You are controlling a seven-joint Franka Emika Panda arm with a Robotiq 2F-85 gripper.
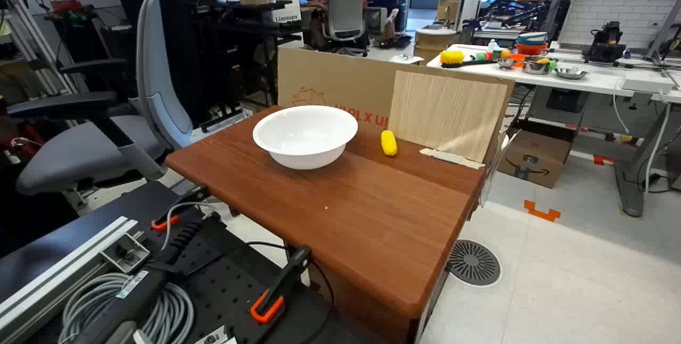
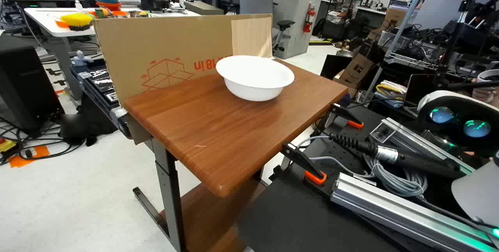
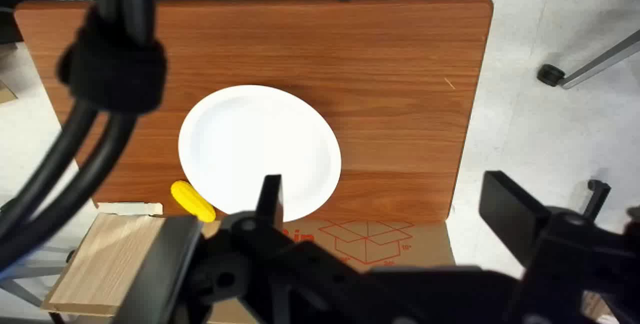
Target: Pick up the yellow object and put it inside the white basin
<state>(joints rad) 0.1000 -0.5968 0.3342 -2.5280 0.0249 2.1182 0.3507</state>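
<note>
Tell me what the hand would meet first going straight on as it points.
Likely the white basin: in the wrist view, one side of the open hand overlaps it. The tabletop is possible instead; depth is unclear.

Round white basin [image 1: 306,160] is finished smooth w/ slight gloss; brown rect. tabletop [image 1: 372,227] is surfaced in wood grain, semi-gloss; tan upright panel [image 2: 156,39] is made of matt cardbd.; long silver rail [image 2: 403,208] is made of metal.
</note>
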